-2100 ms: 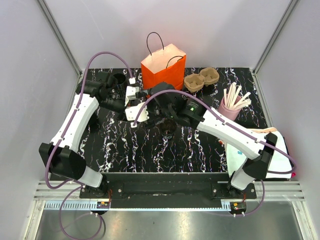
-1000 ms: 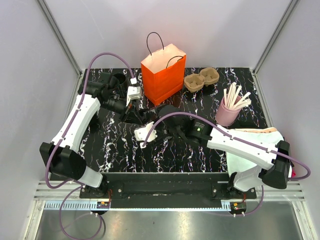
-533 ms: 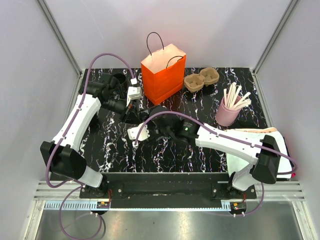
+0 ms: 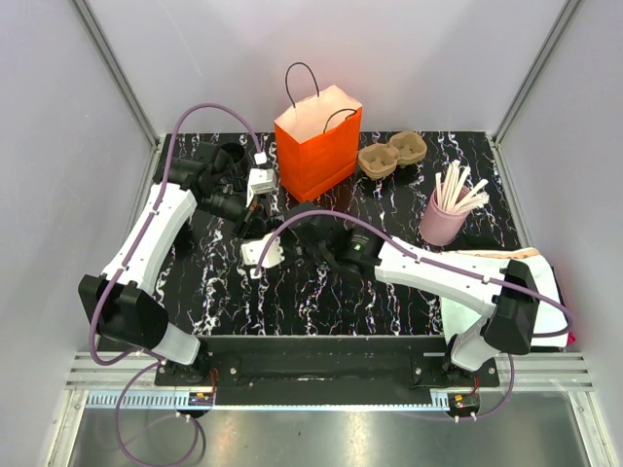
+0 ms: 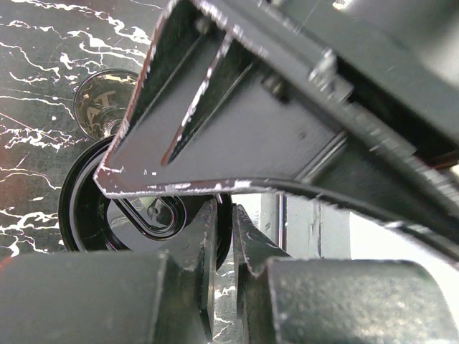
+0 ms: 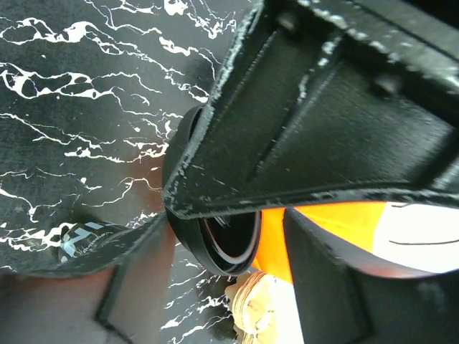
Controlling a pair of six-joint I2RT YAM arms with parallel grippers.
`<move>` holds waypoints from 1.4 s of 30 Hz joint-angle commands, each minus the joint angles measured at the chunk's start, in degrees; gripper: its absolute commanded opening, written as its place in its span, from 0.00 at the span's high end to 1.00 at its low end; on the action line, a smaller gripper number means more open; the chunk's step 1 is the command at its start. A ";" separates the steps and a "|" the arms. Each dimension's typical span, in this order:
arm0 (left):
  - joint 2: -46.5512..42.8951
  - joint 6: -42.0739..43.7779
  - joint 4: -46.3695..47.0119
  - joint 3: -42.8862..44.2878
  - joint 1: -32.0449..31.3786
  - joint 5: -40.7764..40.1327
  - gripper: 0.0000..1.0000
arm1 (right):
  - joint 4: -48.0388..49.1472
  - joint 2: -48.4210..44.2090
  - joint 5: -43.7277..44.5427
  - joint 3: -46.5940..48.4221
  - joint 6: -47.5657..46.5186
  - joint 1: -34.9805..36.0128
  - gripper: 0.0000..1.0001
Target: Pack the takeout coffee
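From above, your right gripper (image 4: 297,236) and left gripper (image 4: 253,222) crowd together over the table (image 4: 214,282), just in front of the orange bag (image 4: 316,141). The coffee cup (image 6: 215,233) is hidden beneath them here. I judge you are passing the lid from the left gripper to the right. Clear the left arm away first, keep the cup upright, and bring the lid over it before lowering.

In the left wrist view, the cup's lid (image 5: 136,215) faces up just left of the fingers (image 5: 186,287). They are pressed almost together, with only a slit between them. The lid's edge runs to that slit, and I cannot tell whether they pinch it.

In the right wrist view, the lid is between widely spread fingers (image 6: 136,272). One touches its side, but a sliver of orange shows between the lid and the other, so I cannot tell whether it is clamped. Squeeze the lid gently, by its rim.
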 commanded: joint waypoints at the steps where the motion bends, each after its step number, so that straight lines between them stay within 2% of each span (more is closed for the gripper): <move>1: -1.53 0.36 -10.40 -0.40 0.15 2.74 0.91 | 2.80 0.44 1.13 1.30 0.86 0.55 0.40; 4: -2.06 0.54 -10.49 -0.49 0.07 2.74 0.90 | 2.89 0.36 1.39 0.95 0.86 0.55 0.54; 5: -2.15 0.45 -10.40 -0.49 0.15 2.65 0.88 | 2.89 0.27 1.57 0.94 0.86 0.55 0.64; 7: -2.24 0.80 -10.40 -0.41 0.06 2.65 0.84 | 2.63 -0.26 1.92 1.12 1.39 0.64 0.69; 8: -2.33 0.97 -10.40 -0.40 0.15 2.65 0.74 | 2.28 -0.43 2.10 1.29 1.57 0.55 0.69; 10: -2.33 1.06 -10.40 -0.14 0.06 2.65 0.64 | 0.44 -0.87 1.84 2.17 2.53 0.55 0.69; 11: -2.24 1.06 -10.40 0.03 0.15 2.56 0.52 | -0.18 -1.05 1.49 2.35 3.06 0.64 0.69; 14: -1.71 0.98 -10.49 1.79 0.07 1.51 0.45 | -2.90 -2.10 0.08 3.40 5.34 0.64 0.71; 15: -1.36 0.54 -10.49 3.71 0.15 0.98 0.36 | -4.13 -2.37 -0.36 3.58 6.74 0.64 0.71; 17: -0.92 0.01 -10.49 6.44 0.24 -0.51 0.27 | -5.63 -3.33 -1.76 4.19 8.41 0.55 0.71; 18: -0.75 -1.04 -10.05 9.41 0.50 -0.78 0.19 | -6.85 -3.77 -2.38 4.37 10.08 0.55 0.71; 21: -1.44 -4.55 -6.37 15.56 0.85 -3.32 0.11 | -9.14 -5.35 -4.75 4.55 13.59 0.64 0.70; 22: -1.88 -5.61 -4.97 16.81 1.03 -4.72 0.01 | -9.76 -6.23 -5.89 4.63 14.48 0.55 0.70; 26: -4.43 -9.21 5.03 19.90 1.73 -6.93 0.01 | -12.57 -8.34 -7.92 5.07 18.35 0.46 0.69; 32: -8.83 -9.66 16.58 12.01 1.73 -5.97 0.01 | -16.70 -12.38 -15.73 6.65 26.77 -1.55 0.68; 37: -9.00 -9.56 21.39 6.81 1.73 1.67 0.01 | -18.64 -15.02 -26.80 9.90 32.85 -10.41 0.68; 40: -9.27 -13.60 28.58 2.68 2.09 9.57 0.01 | -18.99 -16.08 -31.99 10.79 36.28 -15.25 0.68; 42: -9.62 -19.74 34.48 -0.66 2.26 14.22 0.01 | -18.91 -16.69 -34.97 10.88 38.21 -17.28 0.68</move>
